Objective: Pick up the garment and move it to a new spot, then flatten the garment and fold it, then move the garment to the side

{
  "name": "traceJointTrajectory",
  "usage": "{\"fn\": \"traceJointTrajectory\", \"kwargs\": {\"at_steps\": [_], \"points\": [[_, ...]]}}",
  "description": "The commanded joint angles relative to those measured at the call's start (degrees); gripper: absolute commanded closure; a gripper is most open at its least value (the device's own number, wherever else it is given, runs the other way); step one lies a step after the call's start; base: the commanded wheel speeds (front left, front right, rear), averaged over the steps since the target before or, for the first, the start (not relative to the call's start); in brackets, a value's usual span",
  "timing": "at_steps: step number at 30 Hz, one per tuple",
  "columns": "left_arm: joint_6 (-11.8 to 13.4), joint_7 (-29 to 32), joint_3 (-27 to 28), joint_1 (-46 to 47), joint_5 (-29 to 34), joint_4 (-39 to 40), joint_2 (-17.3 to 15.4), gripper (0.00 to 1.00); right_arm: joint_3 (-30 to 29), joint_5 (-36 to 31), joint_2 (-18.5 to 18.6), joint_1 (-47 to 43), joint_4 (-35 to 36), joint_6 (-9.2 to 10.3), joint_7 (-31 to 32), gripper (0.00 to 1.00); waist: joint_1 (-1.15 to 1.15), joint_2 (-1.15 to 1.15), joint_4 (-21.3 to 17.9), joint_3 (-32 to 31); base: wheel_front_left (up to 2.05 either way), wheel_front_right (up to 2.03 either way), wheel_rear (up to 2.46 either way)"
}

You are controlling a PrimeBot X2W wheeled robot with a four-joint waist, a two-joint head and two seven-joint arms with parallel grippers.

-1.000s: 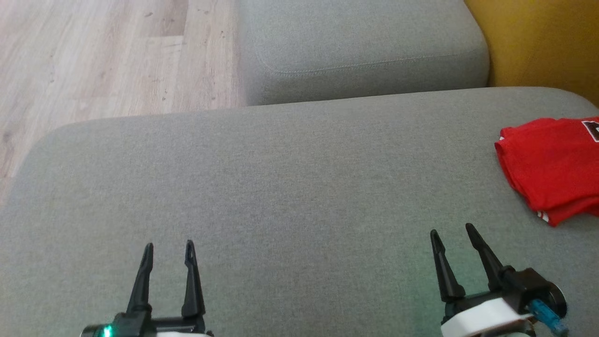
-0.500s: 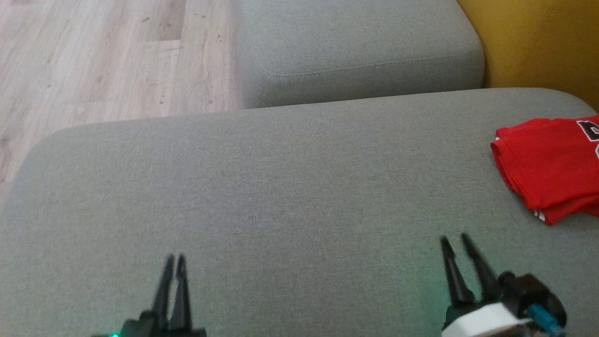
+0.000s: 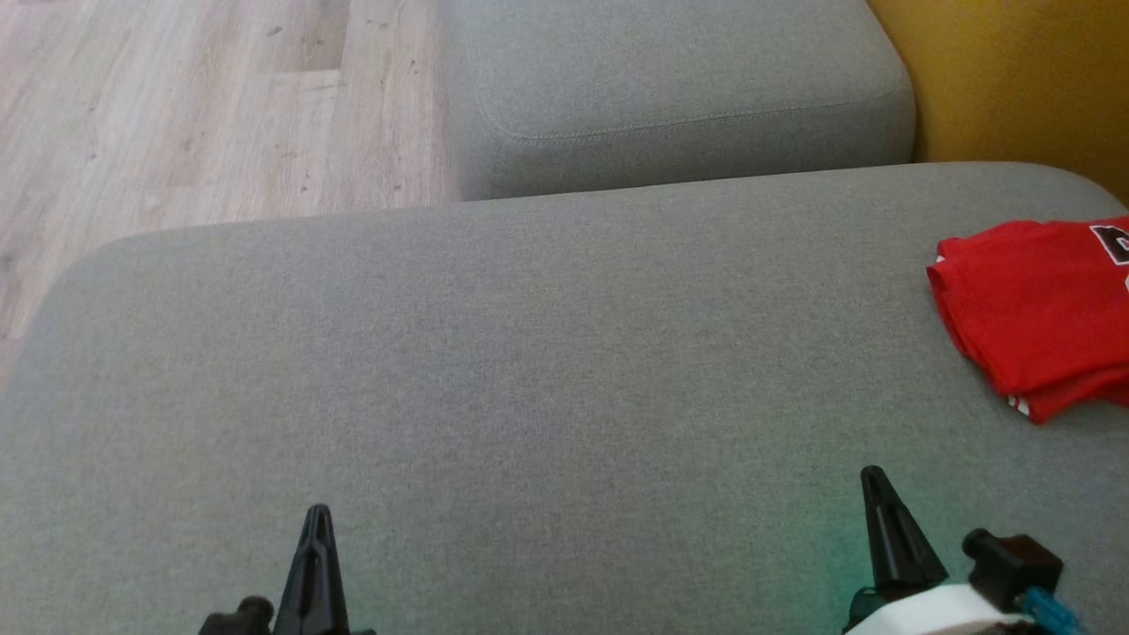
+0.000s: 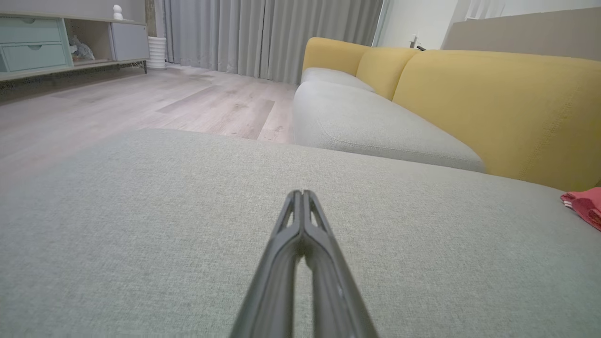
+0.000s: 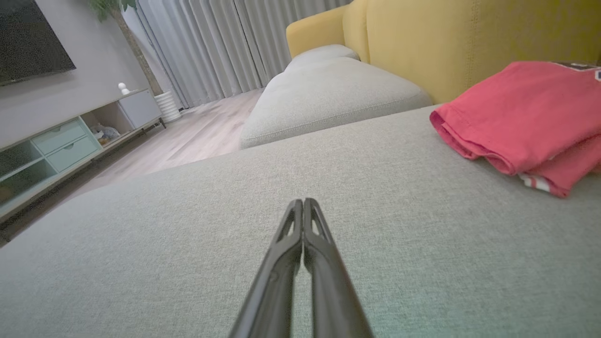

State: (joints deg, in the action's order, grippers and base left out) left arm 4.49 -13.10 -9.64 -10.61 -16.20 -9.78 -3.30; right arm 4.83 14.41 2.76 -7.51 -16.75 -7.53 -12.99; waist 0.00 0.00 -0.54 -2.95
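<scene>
The garment [image 3: 1041, 313] is a red shirt, folded into a neat stack at the right edge of the grey cushion [image 3: 529, 370]; it also appears as the garment [image 5: 526, 117] in the right wrist view and as a red corner [image 4: 584, 206] in the left wrist view. My left gripper [image 3: 317, 513] is low at the bottom left, shut with nothing in it, fingertips pressed together [image 4: 300, 193]. My right gripper [image 3: 873, 474] sits at the bottom right, also shut and empty [image 5: 303, 202], well short of the garment.
A second grey seat cushion [image 3: 679, 88] lies beyond the big one. A yellow backrest [image 3: 1023, 79] rises at the far right. Wooden floor [image 3: 176, 106] lies past the cushion's left and far edges. A low cabinet [image 4: 47, 47] stands across the room.
Both grippers have closed from wide open to fully shut and have drawn back toward the bottom edge of the head view. The garment has not moved.
</scene>
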Motion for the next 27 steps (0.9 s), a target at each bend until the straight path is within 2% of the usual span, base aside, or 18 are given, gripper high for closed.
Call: {"fn": "traceJointTrajectory", "kwargs": {"at_steps": [1,27], "points": [[-0.5,0.4,0.9,2.9,-2.0,1.4,-0.4,1.0,-0.4,2.2,0.6,3.1,1.9,0.01,0.6,1.0,0.0,0.0,0.0,0.0,0.0,0.0,0.0],[-3.2,3.8,3.2,6.1,-19.9,0.0,-1.1,1.0,-2.0,20.2,1.2,5.4,2.1,0.01,4.1,1.0,0.0,0.0,0.1,0.7,0.0,0.0,0.0]]}}
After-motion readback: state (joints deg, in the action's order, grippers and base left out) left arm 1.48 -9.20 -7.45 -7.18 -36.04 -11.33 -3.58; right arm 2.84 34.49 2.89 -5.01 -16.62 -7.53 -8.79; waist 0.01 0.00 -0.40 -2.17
